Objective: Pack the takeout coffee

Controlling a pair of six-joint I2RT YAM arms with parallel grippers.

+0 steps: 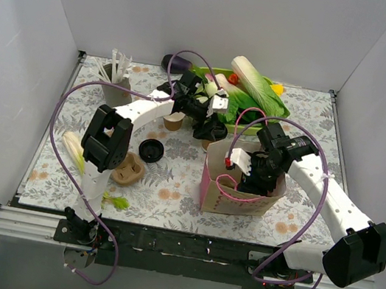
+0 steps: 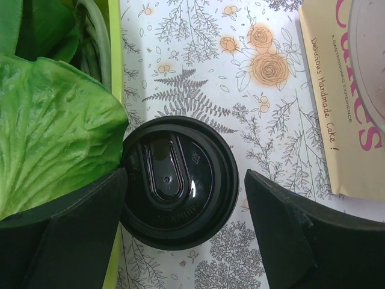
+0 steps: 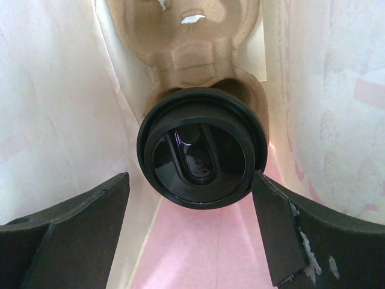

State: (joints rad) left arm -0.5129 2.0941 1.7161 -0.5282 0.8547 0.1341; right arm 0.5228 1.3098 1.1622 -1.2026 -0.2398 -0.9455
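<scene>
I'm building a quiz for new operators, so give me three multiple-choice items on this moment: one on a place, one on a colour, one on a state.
1. Where is the coffee that the right wrist camera sees?
A beside the grey cup
B in the paper bag, on a pulp tray
C among the vegetables

2. What colour is the loose lid on the table?
A black
B white
C red

3. How does the left gripper stand?
A shut on lettuce
B shut on a lid
C open, one finger each side of a lidded cup

Key: B, bag walls and moulded pulp surround it; A, it shows black in the top view; C, floral table shows between the lid and the right finger.
</scene>
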